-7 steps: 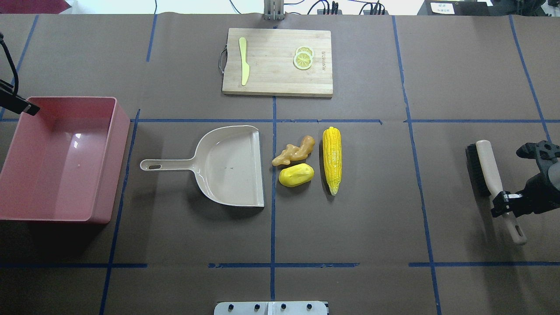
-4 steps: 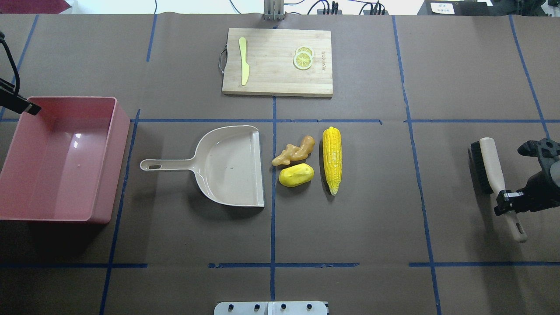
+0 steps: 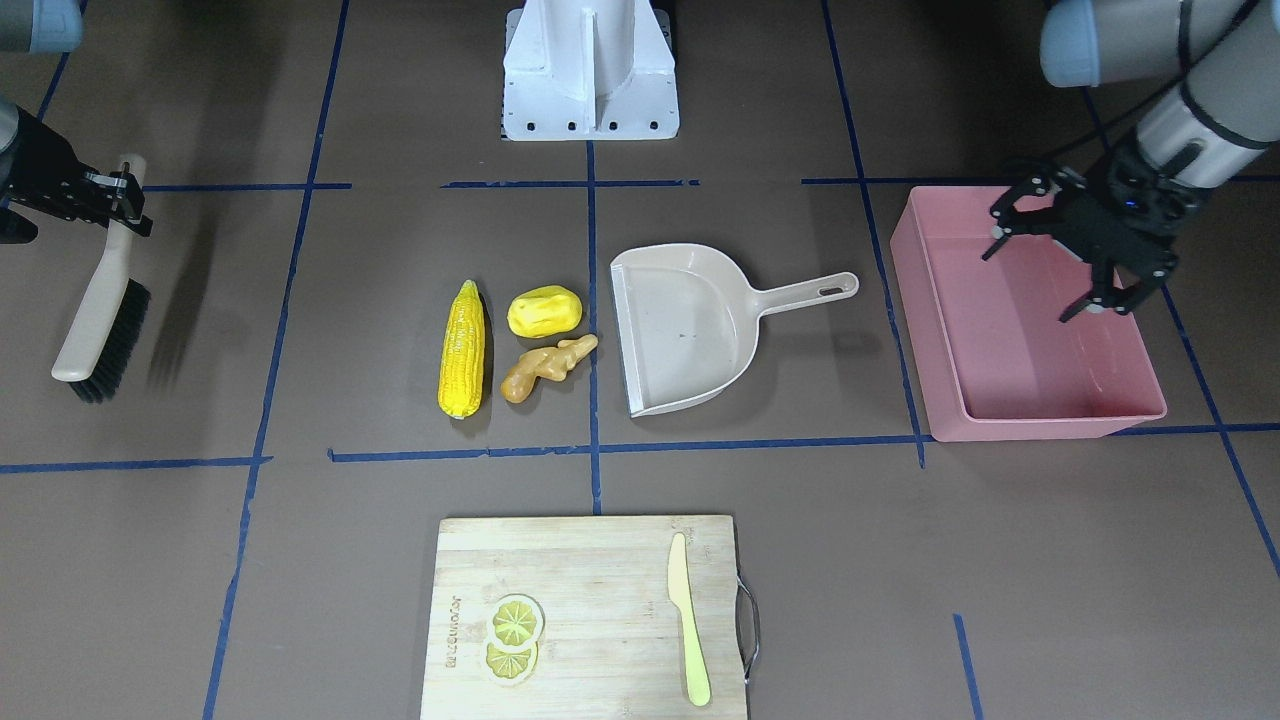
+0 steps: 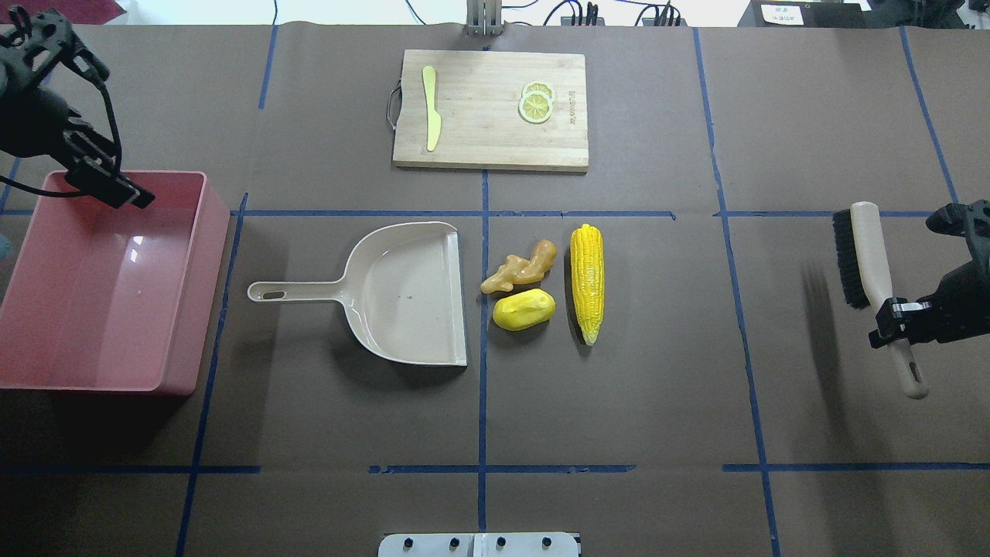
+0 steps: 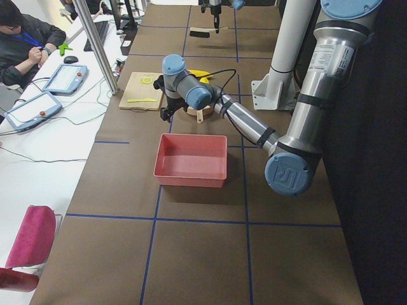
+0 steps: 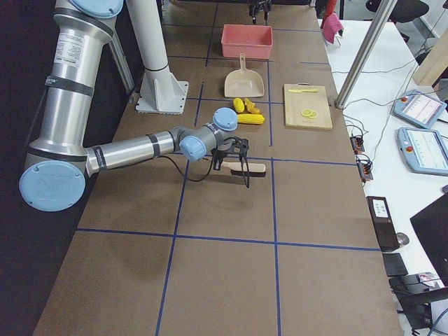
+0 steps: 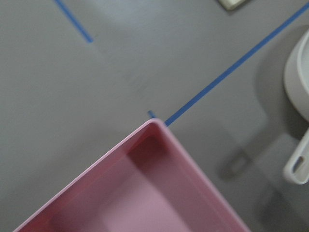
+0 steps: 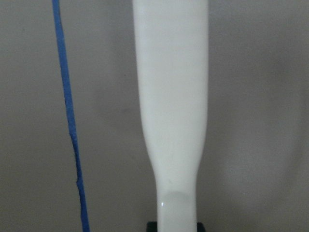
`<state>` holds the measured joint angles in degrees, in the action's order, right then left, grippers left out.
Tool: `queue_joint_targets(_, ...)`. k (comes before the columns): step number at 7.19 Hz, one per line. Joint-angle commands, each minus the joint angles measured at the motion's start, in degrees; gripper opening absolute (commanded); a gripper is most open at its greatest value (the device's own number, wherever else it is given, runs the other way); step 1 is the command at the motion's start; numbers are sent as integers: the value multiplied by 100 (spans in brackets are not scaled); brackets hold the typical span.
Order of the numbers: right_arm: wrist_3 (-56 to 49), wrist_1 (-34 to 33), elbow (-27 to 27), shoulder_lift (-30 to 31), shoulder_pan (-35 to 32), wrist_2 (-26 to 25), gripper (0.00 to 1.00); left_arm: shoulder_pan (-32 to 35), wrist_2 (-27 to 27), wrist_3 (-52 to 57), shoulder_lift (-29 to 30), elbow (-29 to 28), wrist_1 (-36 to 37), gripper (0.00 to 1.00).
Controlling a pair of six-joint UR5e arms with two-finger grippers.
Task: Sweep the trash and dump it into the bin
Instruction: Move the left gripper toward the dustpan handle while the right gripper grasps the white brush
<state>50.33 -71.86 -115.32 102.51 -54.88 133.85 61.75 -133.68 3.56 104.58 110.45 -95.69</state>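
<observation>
Exterior front-facing: left gripper (image 3: 1030,283) fingers spread, bin (image 3: 1050,426) beneath them | right gripper (image 3: 122,195) partly cut by frame edge, pinching brush (image 3: 100,320) handle | corn cob (image 3: 462,348), potato lump (image 3: 544,311), ginger root (image 3: 545,367) well apart from both, between them | right wrist: fingers hidden, handle only | left wrist: blurred, only a bin corner and dustpan (image 7: 297,169) edge

I see brown paper (image 4: 348,433) and blue tape lines (image 4: 480,387) covering the table (image 4: 619,402); beyond the left gripper (image 3: 1024,289), a white desk (image 5: 44,159) carries tablets (image 5: 68,77).
</observation>
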Motion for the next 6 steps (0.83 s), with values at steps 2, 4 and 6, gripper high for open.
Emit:
queue_joint_targets(2,3,-728,-104,-903,-48,27,0,-637,17,1167,430,-85,24,100)
queue_joint_targets(4,29,-1476,-175,-1477,30,27,0,-925,0,1812,554,-190,24,100)
queue_joint_targets(6,55,-2538,-175,-2381,179,-25,0,-1400,270,1850,967,-515,15,100)
